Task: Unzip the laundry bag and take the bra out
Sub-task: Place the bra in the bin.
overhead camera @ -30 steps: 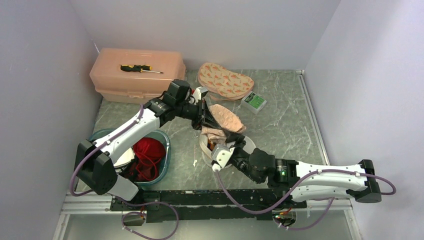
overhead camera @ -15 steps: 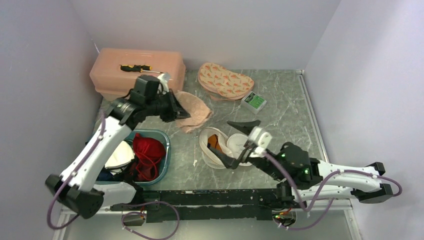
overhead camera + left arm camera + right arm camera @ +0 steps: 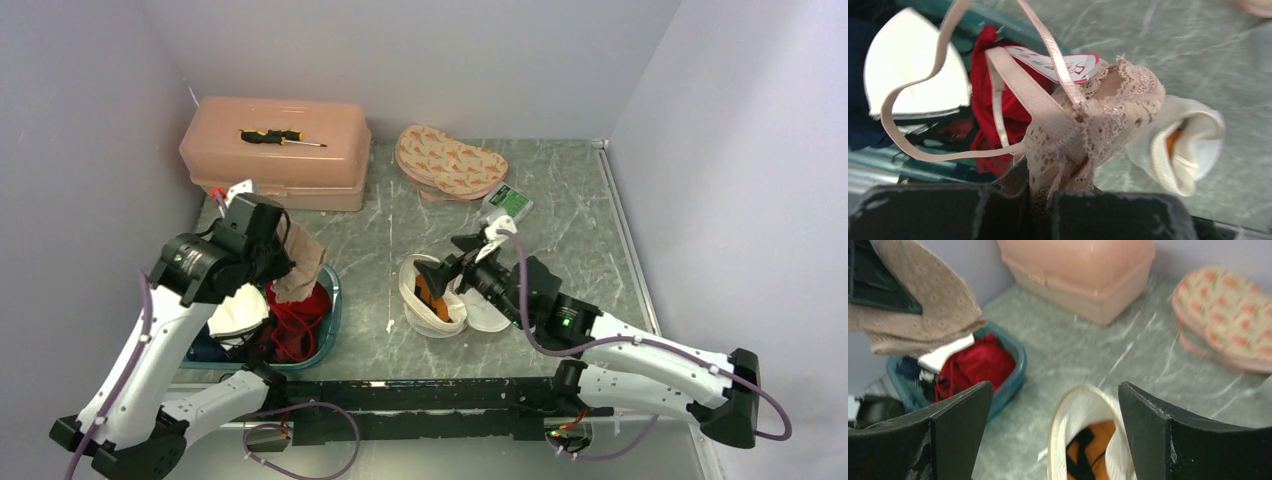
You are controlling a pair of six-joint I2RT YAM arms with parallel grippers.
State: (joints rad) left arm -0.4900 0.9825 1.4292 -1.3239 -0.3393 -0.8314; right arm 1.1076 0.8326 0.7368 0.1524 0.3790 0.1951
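The bra, bright red, lies in the teal basin; it also shows in the left wrist view and the right wrist view. My left gripper is shut on a beige lace garment with thin straps and a tag, and holds it over the basin. The white mesh laundry bag lies open at the table's middle, with something orange and black inside. My right gripper hangs open and empty just above the bag.
A pink plastic box with a screwdriver on top stands at the back left. A floral pouch and a small green-and-white box lie at the back. A white pad and dark clothes fill the basin.
My left arm has swung the beige garment from above the bag leftward to over the basin. My right gripper has opened wider and now hangs open above the bag.
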